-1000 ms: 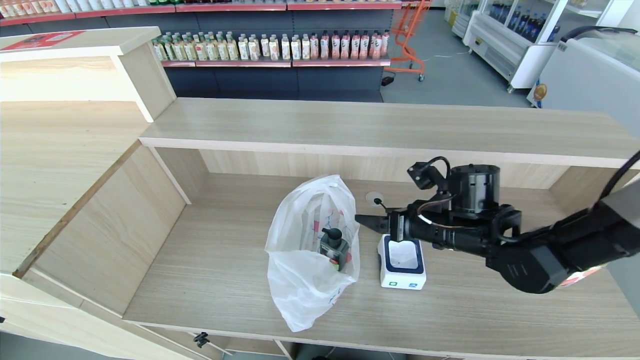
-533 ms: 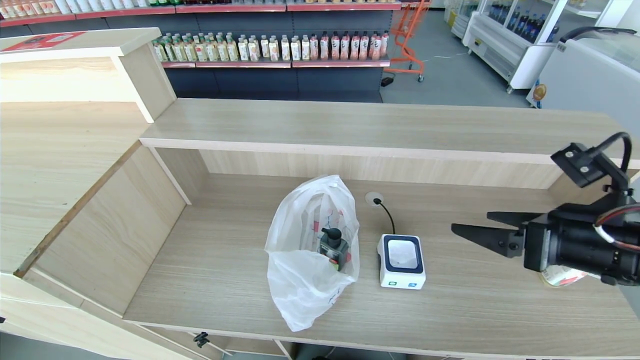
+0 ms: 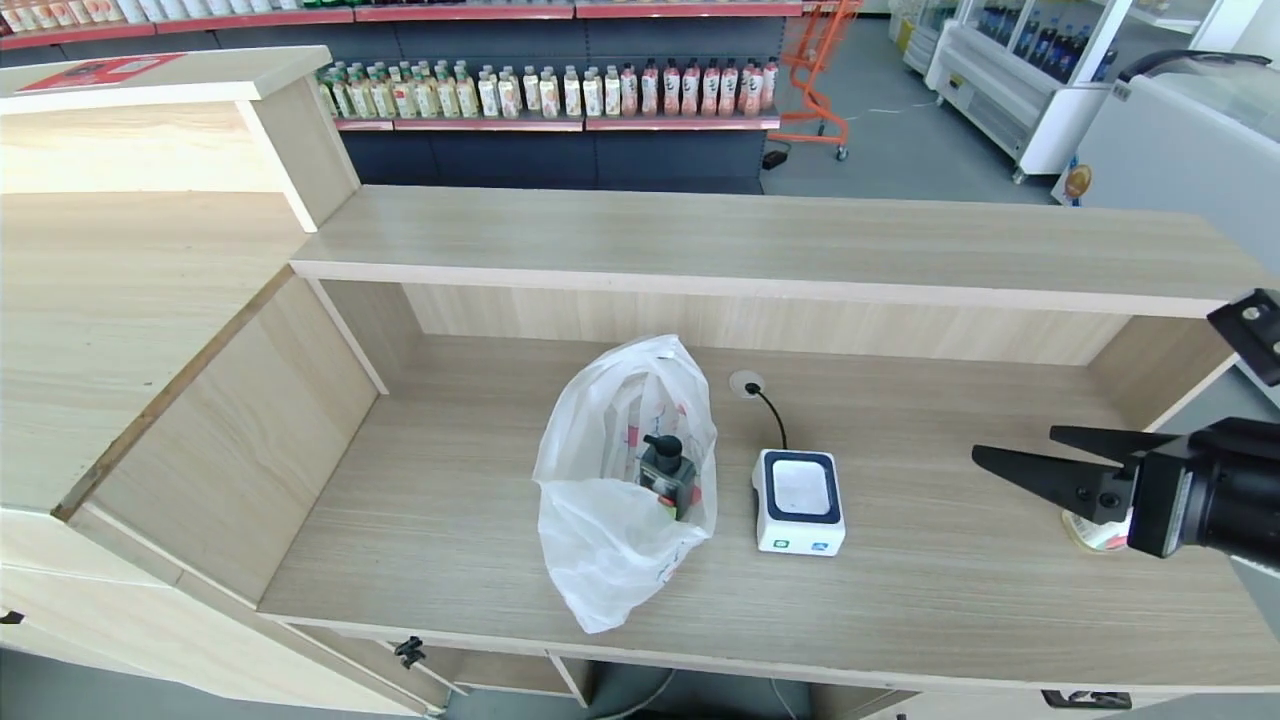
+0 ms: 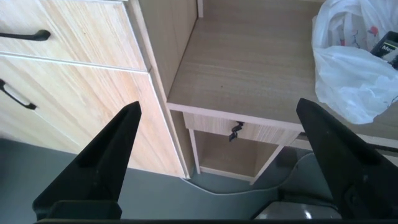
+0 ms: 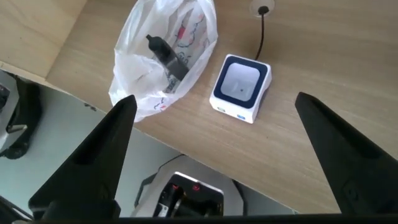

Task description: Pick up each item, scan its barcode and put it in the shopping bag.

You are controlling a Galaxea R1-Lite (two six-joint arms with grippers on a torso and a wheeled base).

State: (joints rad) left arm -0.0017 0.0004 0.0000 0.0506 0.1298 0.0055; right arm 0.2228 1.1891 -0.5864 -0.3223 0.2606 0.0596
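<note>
A white plastic shopping bag (image 3: 615,500) stands on the wooden counter (image 3: 450,520), mouth open. A dark pump bottle (image 3: 667,474) sits inside it. Right of the bag lies the white barcode scanner (image 3: 798,500), its cable running to a hole in the counter. My right gripper (image 3: 1015,445) hangs open and empty over the counter's right end, well right of the scanner. A round white and red container (image 3: 1092,530) stands partly hidden behind it. From the right wrist view the bag (image 5: 146,87), bottle (image 5: 166,55) and scanner (image 5: 241,87) lie ahead of the right gripper (image 5: 214,98). My left gripper (image 4: 219,106) is open, off the counter's front left corner.
A raised ledge (image 3: 780,240) runs along the counter's back and a side panel (image 3: 230,430) closes its left. Cabinet drawers with black handles (image 4: 25,34) sit left of the counter front. A small latch (image 4: 235,130) hangs under the front edge.
My right gripper drew back from beside the bag and over the scanner to the counter's right end, open and empty. The head camera shifted slightly.
</note>
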